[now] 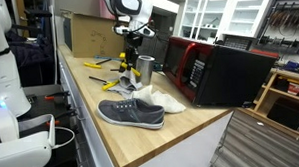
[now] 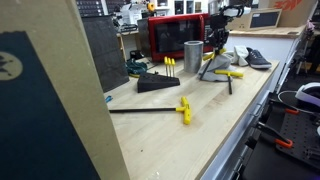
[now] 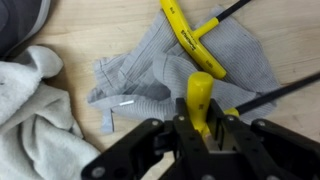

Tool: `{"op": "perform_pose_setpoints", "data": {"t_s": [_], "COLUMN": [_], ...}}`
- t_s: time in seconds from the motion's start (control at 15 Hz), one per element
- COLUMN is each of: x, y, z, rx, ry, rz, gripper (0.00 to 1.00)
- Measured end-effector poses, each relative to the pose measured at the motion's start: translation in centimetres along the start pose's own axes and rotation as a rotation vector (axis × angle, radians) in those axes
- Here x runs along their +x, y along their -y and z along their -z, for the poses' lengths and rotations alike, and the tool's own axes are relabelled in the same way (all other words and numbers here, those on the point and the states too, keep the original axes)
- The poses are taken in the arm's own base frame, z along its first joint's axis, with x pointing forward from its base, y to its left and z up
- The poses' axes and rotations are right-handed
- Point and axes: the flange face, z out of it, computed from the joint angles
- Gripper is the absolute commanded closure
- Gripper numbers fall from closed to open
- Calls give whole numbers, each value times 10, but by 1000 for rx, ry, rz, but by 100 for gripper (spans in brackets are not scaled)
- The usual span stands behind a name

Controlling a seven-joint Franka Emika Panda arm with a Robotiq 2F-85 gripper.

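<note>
Arm (image 1: 130, 6) upright at the far end, gripper (image 3: 200, 128) straight down, jaws snug around a yellow handle (image 3: 199, 92).

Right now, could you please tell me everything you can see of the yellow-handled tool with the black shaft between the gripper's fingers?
The yellow-handled tool has a smooth, rounded handle, plastic by its look, and a thin black shaft that seems to run off rightward in the wrist view. It is held above a crumpled grey knitted cloth on the wooden bench. The black gripper has its fingers pressed against both sides of the handle.
</note>
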Motion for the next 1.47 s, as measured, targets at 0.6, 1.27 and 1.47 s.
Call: {"op": "perform_pose_setpoints", "data": {"t_s": [0.6, 1.27, 1.47], "x": [-41, -70, -87], "y": [10, 5, 5], "z": [4, 24, 71], "rx": [-21, -10, -4], "ry": [21, -29, -130], "rz": [39, 28, 11], "gripper": [94, 94, 94]}}
